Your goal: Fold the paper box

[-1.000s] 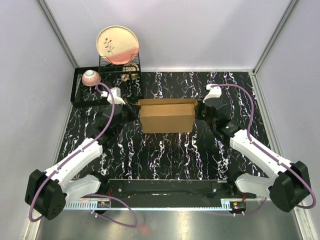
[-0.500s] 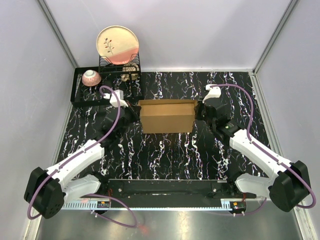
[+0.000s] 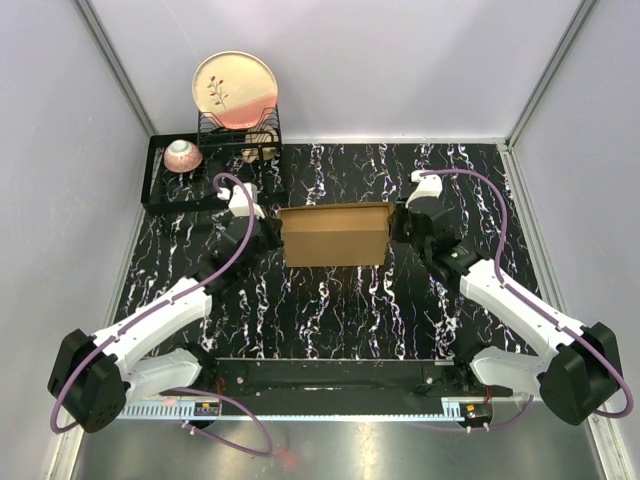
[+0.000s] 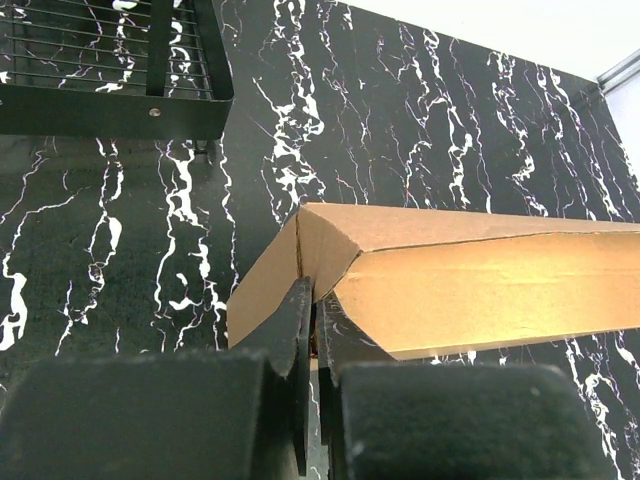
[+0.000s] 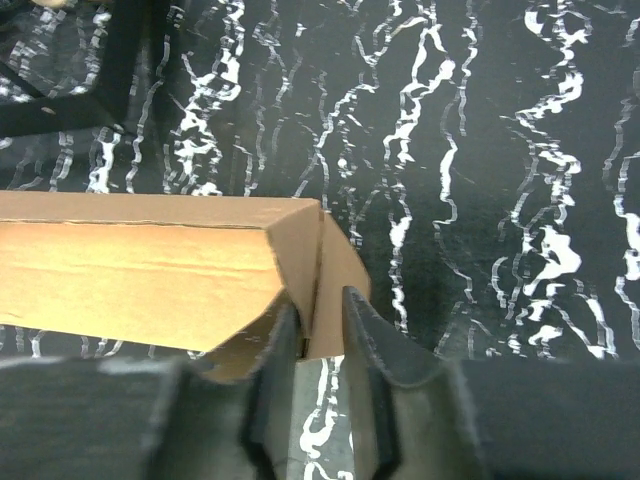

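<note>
- Left gripper [image 4: 312, 300]: jaws pressed together, tips against left end flap of paper box [image 3: 335, 235]. Possibly nipping cardboard edge, but view too tight to say.
- Risk: hard shove skids box over marbled table [image 3: 330, 310] or crumples flap off its crease.
- Box: mid-table, between both arms, long axis left-right.
- Right gripper [image 5: 320, 305]: jaws slightly parted, loosely straddling right end flap, no firm hold.
- Risk: flap springs back and end reopens; uneven push twists carton.
</note>
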Available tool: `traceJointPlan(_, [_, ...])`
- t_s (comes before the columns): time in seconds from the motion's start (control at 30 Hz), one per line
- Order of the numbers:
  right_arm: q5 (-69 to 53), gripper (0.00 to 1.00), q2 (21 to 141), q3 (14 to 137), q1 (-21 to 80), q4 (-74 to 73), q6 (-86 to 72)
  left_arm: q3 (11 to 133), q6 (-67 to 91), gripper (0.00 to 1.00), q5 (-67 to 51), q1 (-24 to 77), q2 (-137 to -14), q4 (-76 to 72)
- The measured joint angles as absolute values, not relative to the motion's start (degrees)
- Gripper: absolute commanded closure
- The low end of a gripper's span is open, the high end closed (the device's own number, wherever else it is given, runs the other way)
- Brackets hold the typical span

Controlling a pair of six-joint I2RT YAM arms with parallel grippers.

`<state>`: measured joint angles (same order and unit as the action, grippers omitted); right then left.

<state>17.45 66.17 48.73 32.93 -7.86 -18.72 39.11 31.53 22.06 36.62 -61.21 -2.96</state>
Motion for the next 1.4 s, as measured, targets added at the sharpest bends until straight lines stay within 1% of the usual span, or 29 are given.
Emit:
traceJointPlan(0.03, [17.67, 0.58, 66.06, 48.73, 32.93, -8.12, -18.74, 39.11, 31.42, 1.0, 22.28, 36.73, -61.23, -2.79])
traceJointPlan(0.07, [18.0, 0.5, 65.89, 48.73, 32.91, -8.54, -18.87, 39.11, 31.35, 1.0, 22.39, 36.77, -61.23, -2.68])
traceJointPlan(0.17, [18.65, 0.39, 64.82, 48.69, 32.91, -10.52, -18.81, 39.16, 31.22, 1.0, 23.03, 36.88, -61.23, -2.5])
traceJointPlan(0.27, [18.92, 0.37, 62.96, 48.53, 32.95, -13.15, -18.7, 39.29, 30.94, 1.0, 23.49, 36.99, -61.25, -2.22])
traceJointPlan(0.4, [18.5, 0.41, 60.62, 48.36, 33.1, -15.66, -18.41, 39.68, 30.46, 1.0, 24.21, 37.17, -61.63, -1.83])
traceJointPlan(0.9, [17.19, 0.43, 59.83, 48.69, 33.28, -14.72, -17.15, 40.18, 29.54, 1.0, 26.5, 38.5, -62.37, -1.34])
traceJointPlan(1.13, [17.04, 0.45, 61.01, 51.4, 33.28, -12.88, -16.47, 40.56, 29.52, 1.0, 27.33, 39.09, -62.74, -1.17])
traceJointPlan(1.23, [17.04, 0.49, 62.37, 52.21, 33.28, -11.66, -16.19, 40.77, 29.45, 1.0, 27.53, 39.24, -62.83, -0.97])
traceJointPlan(1.4, [17.1, 0.63, 64.95, 52.56, 33.28, -10.74, -15.44, 40.8, 29.34, 1.0, 27.7, 39.38, -62.87, -0.95])
